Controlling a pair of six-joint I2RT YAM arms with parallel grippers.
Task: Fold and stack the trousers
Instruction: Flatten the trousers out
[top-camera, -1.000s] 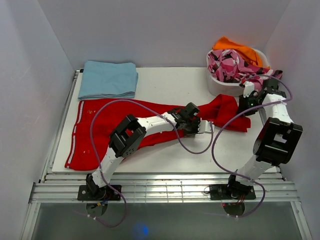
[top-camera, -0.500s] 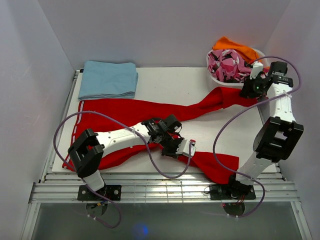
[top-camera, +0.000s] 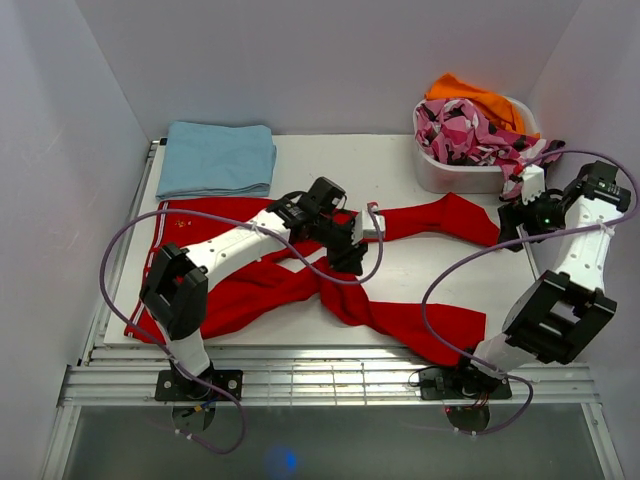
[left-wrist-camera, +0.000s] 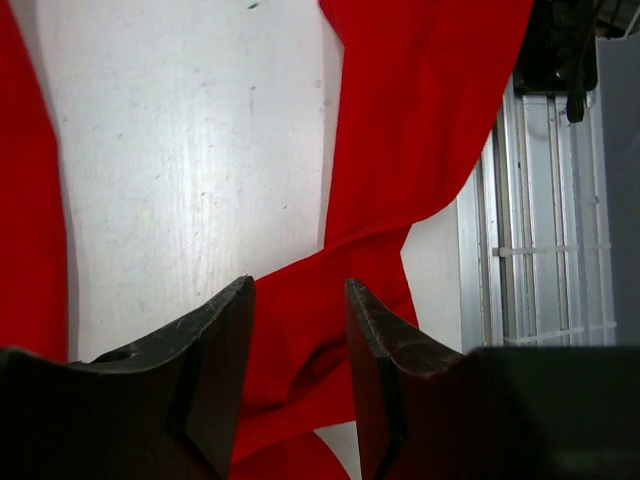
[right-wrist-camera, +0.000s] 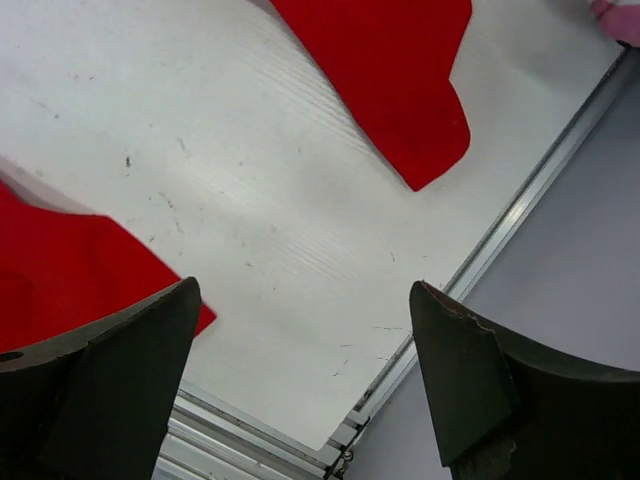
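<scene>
We see a flat white table (top-camera: 330, 165), rectangular, its board faintly grained and scuffed with small dark specks. Ribbed metal rails (top-camera: 330, 375) run along its near edge.

The trousers (top-camera: 270, 290) lie spread over most of the table. They are soft, bright red cloth, limp and creased. Their waist sits at the left side, where a thin white stripe (top-camera: 150, 282) runs down the outer seam. One leg stretches right towards the far right corner and ends in a blunt, rounded cuff near the tub. The other leg bends and twists at mid-table into a narrow rope-like fold, then widens again and reaches the near edge at the right.

At the far left corner a light blue garment (top-camera: 217, 158) lies folded into a neat, smooth rectangle, just beyond the waist and apart from it.

At the far right corner stands a white tub (top-camera: 450, 178) with rounded walls. It is heaped with a crumpled pink, black and white patterned garment (top-camera: 465, 130), which spills over the rim, and an orange cloth (top-camera: 470, 95) behind.

The left gripper (left-wrist-camera: 298, 285) hangs over the twisted leg. Its dark, wedge-shaped fingers (left-wrist-camera: 225, 340) stand parted, with nothing between them.

The right gripper (right-wrist-camera: 305, 290) hangs over bare board near the right edge, between the two cuffs. Its matte black fingers (right-wrist-camera: 455, 370) are spread wide and hold nothing.
</scene>
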